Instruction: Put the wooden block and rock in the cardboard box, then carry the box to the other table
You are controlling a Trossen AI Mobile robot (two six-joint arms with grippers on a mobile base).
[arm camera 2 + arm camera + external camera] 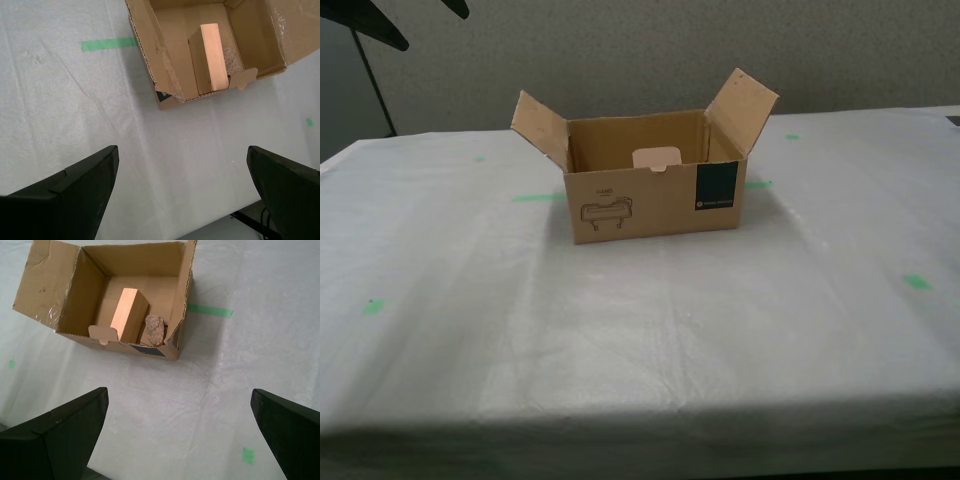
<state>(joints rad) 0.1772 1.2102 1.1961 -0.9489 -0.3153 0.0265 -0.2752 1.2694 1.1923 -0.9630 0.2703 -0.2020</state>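
Note:
The cardboard box (655,205) stands open on the white-cloth table (640,340), flaps spread, toward the far middle in the exterior view. Inside the cardboard box (45,280) the wooden block (127,315) lies along the floor, and the pinkish rock (155,329) sits beside it against the front wall. The second wrist view shows the same wooden block (214,57) and rock (231,61) in the cardboard box (260,35). My first gripper (179,390) and my second gripper (182,150) are both open, above bare cloth short of the box, holding nothing. One gripper shows in part in the exterior view.
Green tape marks (917,282) dot the wrinkled cloth, one strip (538,196) beside the box. The dark finger tips of a gripper show at the exterior view's upper left. The table's front edge (640,435) is near the camera.

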